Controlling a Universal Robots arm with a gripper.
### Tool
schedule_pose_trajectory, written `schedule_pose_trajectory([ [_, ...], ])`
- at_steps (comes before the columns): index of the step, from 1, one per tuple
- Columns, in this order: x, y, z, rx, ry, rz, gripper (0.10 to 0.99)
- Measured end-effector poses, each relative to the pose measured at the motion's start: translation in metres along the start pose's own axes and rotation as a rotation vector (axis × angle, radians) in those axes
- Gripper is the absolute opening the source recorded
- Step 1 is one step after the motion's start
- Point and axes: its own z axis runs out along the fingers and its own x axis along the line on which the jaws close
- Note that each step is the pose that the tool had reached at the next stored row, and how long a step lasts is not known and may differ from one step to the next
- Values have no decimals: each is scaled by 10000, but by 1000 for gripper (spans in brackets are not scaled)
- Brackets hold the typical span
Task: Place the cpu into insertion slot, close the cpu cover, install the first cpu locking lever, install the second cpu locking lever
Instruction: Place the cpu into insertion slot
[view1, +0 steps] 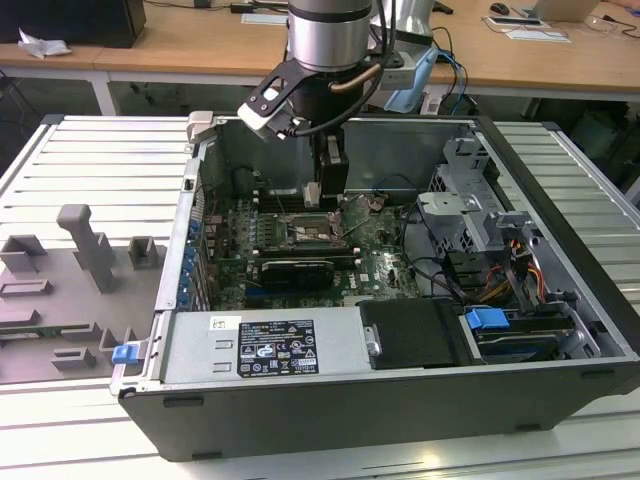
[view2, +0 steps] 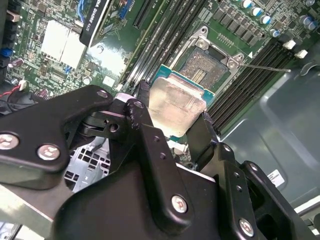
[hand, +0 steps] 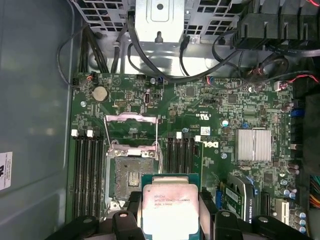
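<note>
My gripper (view2: 172, 120) is shut on the cpu (view2: 177, 106), a pale silver square chip on a green carrier board, clamped by two opposite edges between black fingers (view2: 142, 107). In the first wrist view the cpu (hand: 170, 210) hangs above the motherboard, offset to one side of the insertion slot (hand: 130, 177) and overlapping its edge. The insertion slot (view2: 207, 67) is a dark square socket with a grey rim and nothing in it. The cpu cover (hand: 131, 131) stands flipped open at the socket's far end. A thin wire lever (view2: 265, 66) is swung out. In the exterior view the gripper (view1: 322, 188) hovers just above the socket (view1: 315, 232).
Black memory slots (hand: 87, 170) flank the socket on both sides. A long black card (view1: 297, 270) lies toward the power supply (view1: 265, 345). A finned heatsink (hand: 255, 145), cables (hand: 150, 60) and a drive cage (view1: 465, 205) crowd the case, whose walls (view1: 400, 140) enclose everything.
</note>
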Motion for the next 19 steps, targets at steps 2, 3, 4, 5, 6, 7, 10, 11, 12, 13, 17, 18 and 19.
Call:
schedule_pose_trajectory([
  [2, 0, -1, 16, 0, 0, 4, 537],
  [3, 0, -1, 20, 0, 0, 6, 537],
  [4, 0, -2, 25, 0, 0, 7, 537],
  [5, 0, -2, 29, 0, 1, 9, 537],
  [6, 0, -2, 33, 0, 0, 10, 537],
  [7, 0, -3, 40, 0, 0, 13, 537],
  [10, 0, -4, 64, 0, -1, 23, 537],
  [11, 1, -5, 77, 1, -2, 34, 537],
  [12, 5, -6, 94, 2, -5, 59, 537],
  [13, 8, -7, 106, 3, -5, 71, 537],
  [17, 79, -11, 197, 8, -35, 129, 537],
  [18, 100, -11, 221, 8, -46, 151, 537],
  [19, 109, -12, 238, 6, -47, 164, 537],
])
